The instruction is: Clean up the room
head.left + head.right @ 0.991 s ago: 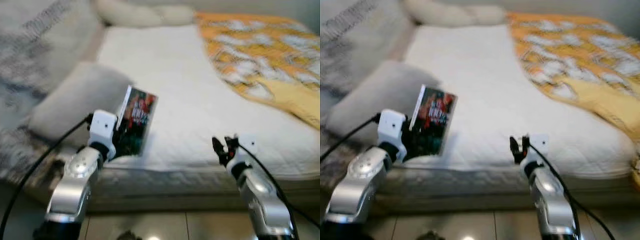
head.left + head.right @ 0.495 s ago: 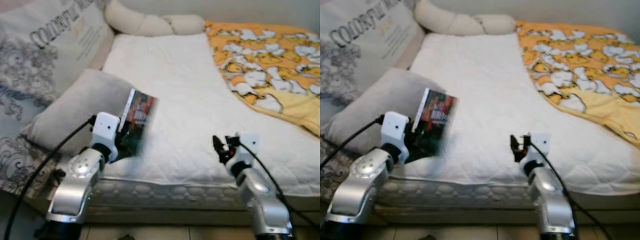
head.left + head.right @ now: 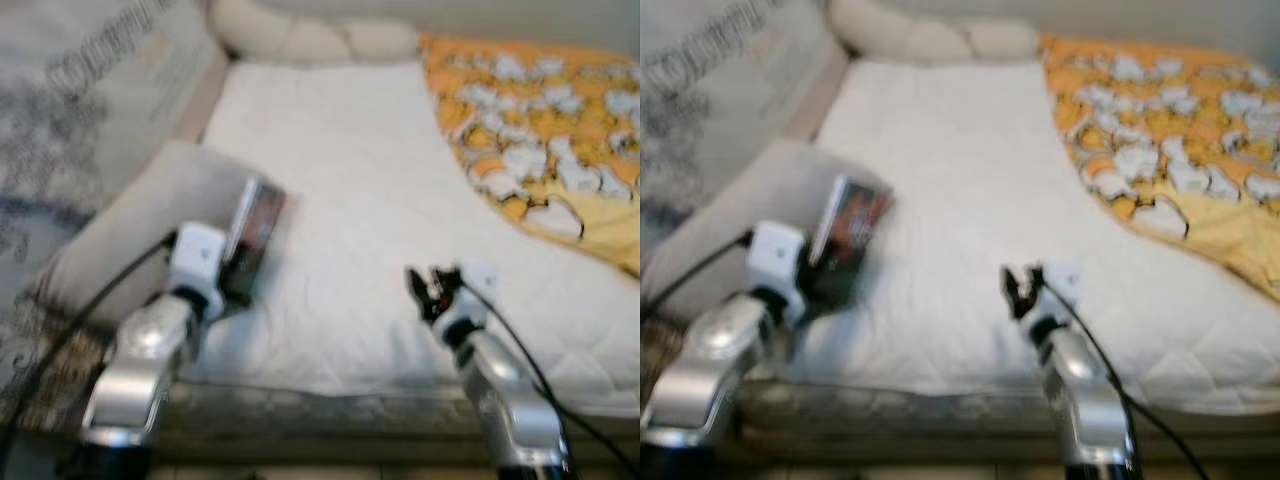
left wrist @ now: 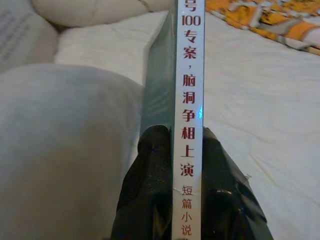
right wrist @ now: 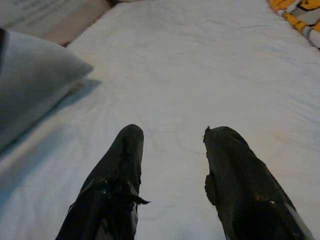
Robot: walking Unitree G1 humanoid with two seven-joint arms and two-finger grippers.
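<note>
Currently the left gripper (image 4: 187, 175) is clamped on a book (image 3: 255, 228), held spine-up over the near left part of the bed (image 3: 350, 180), just beside a grey pillow (image 3: 140, 225). Right gripper (image 5: 172, 175) hovers over the white mattress with fingers spread, holding nothing. Orange blanket (image 3: 550, 130) lies on the bed's right side.

blurred head views; several items cropped

both eye views soft; book (image 3: 252, 236) cover unreadable there, its spine cut at 12 and 6 o'clock in the left wrist view. printed cushion (image 3: 70, 130) lettering smeared, cropped at 9 o'clock. orange blanket (image 3: 560, 140) runs off at 3 o'clock. grey pillow (image 4: 60, 150) cropped at 9 o'clock.
</note>
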